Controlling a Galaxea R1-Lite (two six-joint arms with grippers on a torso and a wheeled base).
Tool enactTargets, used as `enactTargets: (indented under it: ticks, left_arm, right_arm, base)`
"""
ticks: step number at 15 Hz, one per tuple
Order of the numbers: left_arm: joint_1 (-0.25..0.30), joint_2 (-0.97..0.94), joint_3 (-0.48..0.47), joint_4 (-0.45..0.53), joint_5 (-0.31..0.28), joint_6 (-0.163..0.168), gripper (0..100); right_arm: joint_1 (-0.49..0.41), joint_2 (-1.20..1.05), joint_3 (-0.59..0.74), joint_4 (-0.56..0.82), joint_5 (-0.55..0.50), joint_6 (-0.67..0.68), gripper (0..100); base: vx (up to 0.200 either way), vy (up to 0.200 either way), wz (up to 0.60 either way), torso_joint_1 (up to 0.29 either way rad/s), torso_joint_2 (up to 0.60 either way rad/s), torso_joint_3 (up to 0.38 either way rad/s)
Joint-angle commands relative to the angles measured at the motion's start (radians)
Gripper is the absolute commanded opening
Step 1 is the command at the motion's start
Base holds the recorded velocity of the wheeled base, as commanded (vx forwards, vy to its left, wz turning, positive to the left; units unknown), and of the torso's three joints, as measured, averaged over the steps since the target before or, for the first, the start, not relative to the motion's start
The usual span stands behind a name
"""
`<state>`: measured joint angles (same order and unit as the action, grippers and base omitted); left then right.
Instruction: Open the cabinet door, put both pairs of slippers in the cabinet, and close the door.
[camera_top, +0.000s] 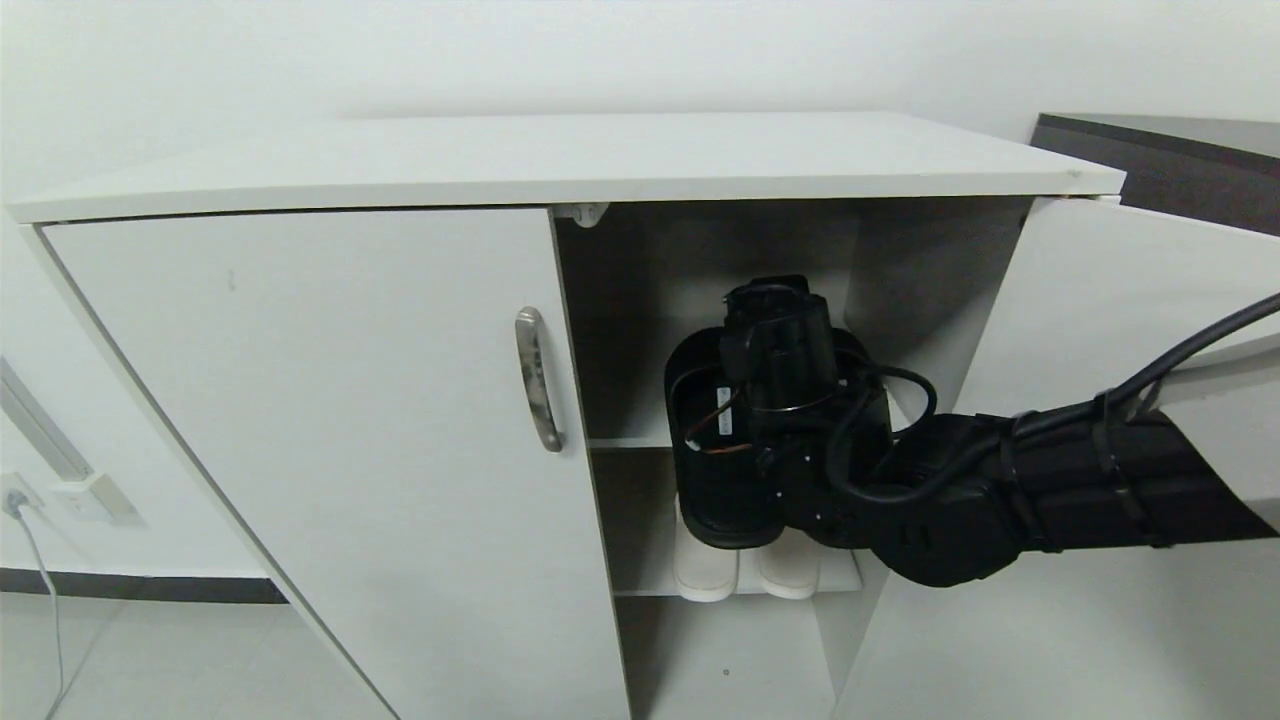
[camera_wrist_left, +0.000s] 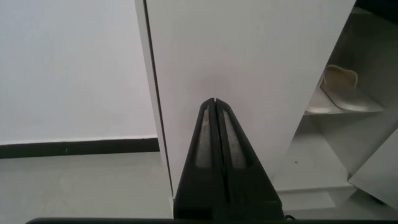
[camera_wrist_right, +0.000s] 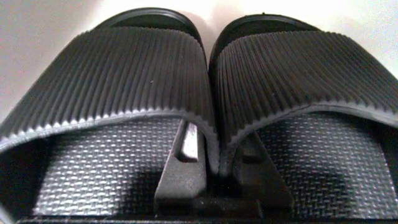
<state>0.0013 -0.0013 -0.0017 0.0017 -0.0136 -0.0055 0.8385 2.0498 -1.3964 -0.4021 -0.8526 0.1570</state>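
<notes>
Nearest first: left end effector (camera_wrist_left: 215, 102) pinched shut on nothing, low down just in front of the closed left door (camera_top: 330, 450); best left right there, out of the way.

Further in, looks like the placing of the second pair; right end effector (camera_wrist_right: 216, 149) clenched on the black slippers (camera_top: 705, 480), squeezing the two inner side walls together from the heel end, inside the open right half of the cabinet (camera_top: 560, 160); pair hanging across the front edge of the upper shelf (camera_top: 625, 440), heels dipping toward the white slippers (camera_top: 740, 572) on the lower shelf (camera_top: 640, 588); can't tell whether touching either shelf.

To do this bit well, probably: level the pair first; push deeper, getting both heels past the shelf edge; set the soles flat before letting go; stay off the white pair below to avoid dragging it; release only with the weight on the board; then back straight out without hooking the straps; keep clear of the open right door (camera_top: 1100, 300), needed for the swing shut afterwards.

Headcount, near to far: two end effectors; two doors, one shut and one open; one handle (camera_top: 538, 380), on the shut door; two pairs of slippers, so four singles, two black and two white; two shelves in sight.
</notes>
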Motion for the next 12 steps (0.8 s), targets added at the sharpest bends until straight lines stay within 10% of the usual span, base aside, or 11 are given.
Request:
enactTargets:
  ticks: [1, 12]
  left_arm:
    - [0.0, 0.001, 0.0, 0.0, 0.0, -0.001, 0]
    - [0.0, 0.001, 0.0, 0.0, 0.0, -0.004, 0]
  right_arm:
    - [-0.022, 0.035, -0.075, 0.046, 0.003, 0.001, 0]
    - [-0.114, 0.179, -0.395, 0.174, 0.119, 0.01, 0]
  base:
    - [0.0, 0.0, 0.0, 0.0, 0.0, 0.0]
    - [0.0, 0.0, 0.0, 0.0, 0.0, 0.0]
